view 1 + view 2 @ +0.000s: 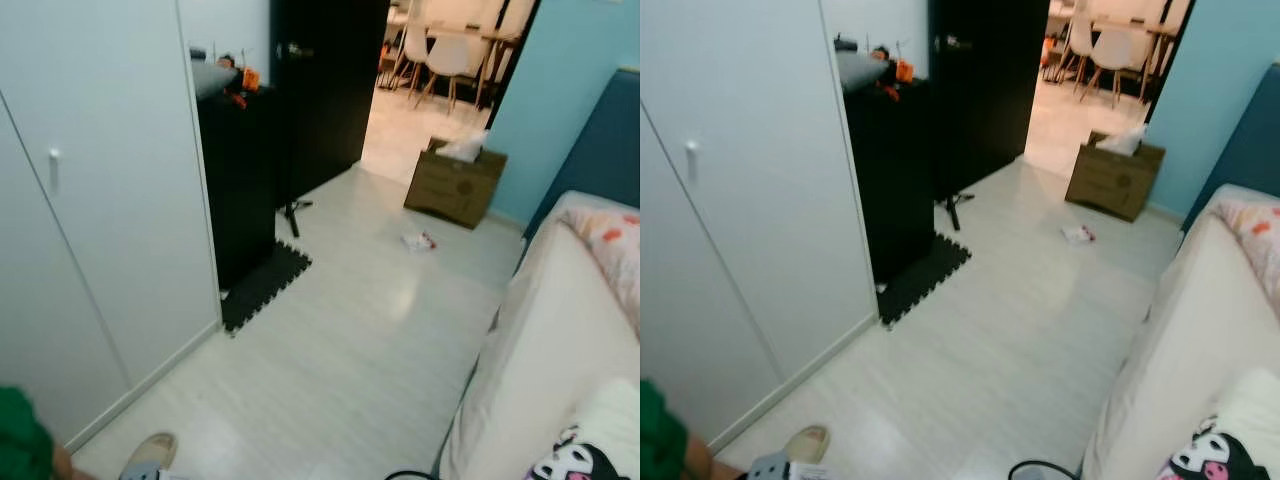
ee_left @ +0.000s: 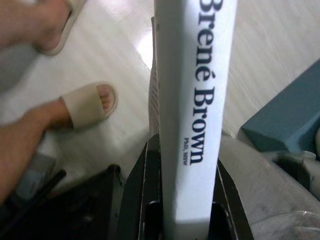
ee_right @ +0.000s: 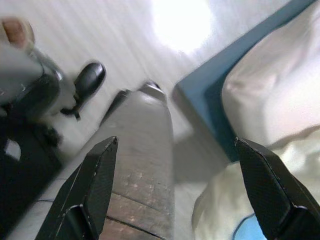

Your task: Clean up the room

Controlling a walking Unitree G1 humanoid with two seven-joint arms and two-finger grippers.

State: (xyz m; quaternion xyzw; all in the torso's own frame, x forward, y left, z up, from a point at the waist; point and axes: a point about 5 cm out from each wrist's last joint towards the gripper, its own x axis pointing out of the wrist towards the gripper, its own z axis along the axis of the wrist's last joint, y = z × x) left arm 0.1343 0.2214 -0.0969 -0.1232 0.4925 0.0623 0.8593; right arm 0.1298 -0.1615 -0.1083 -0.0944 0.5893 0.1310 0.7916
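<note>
The left pincer [image 2: 186, 210] is closed on a white book [image 2: 195, 100], its black fingers [image 2: 145, 200] pressed to both covers and the spine reading "Brené Brown"; the book hangs above the pale floor [image 1: 370, 330], near a person's sandalled foot [image 2: 90, 105]. The right pincer [image 3: 185, 185] gapes wide with nothing in it, beside the bed [image 1: 560, 350]. A small wrapper [image 1: 419, 240] lies on the floor near a cardboard box [image 1: 455, 185] by the doorway.

Left claw [image 2: 187, 210] clamped on book spine; right claw [image 3: 182, 187] fingers spread wide, empty.
</note>
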